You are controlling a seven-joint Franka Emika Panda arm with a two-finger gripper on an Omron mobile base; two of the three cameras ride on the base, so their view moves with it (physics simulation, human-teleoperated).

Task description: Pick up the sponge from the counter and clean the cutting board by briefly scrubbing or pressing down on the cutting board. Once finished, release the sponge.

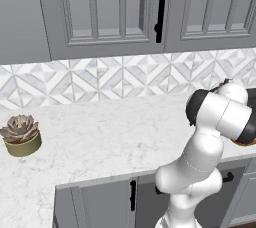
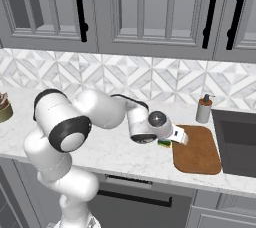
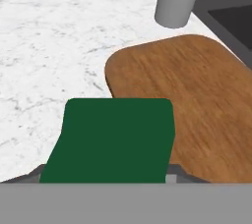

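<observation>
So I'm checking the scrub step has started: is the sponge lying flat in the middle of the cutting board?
No, the sponge sits at the gripper, by the left edge of the cutting board.

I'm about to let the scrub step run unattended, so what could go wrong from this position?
1. The sponge sits right under the gripper at the cutting board's near-left edge; pressing there may land half on the counter and miss the board.
2. The soap dispenser stands just behind the board; a long forward scrub stroke might knock it.
3. The sink borders the board's right side, so a released sponge could slide in.
</observation>
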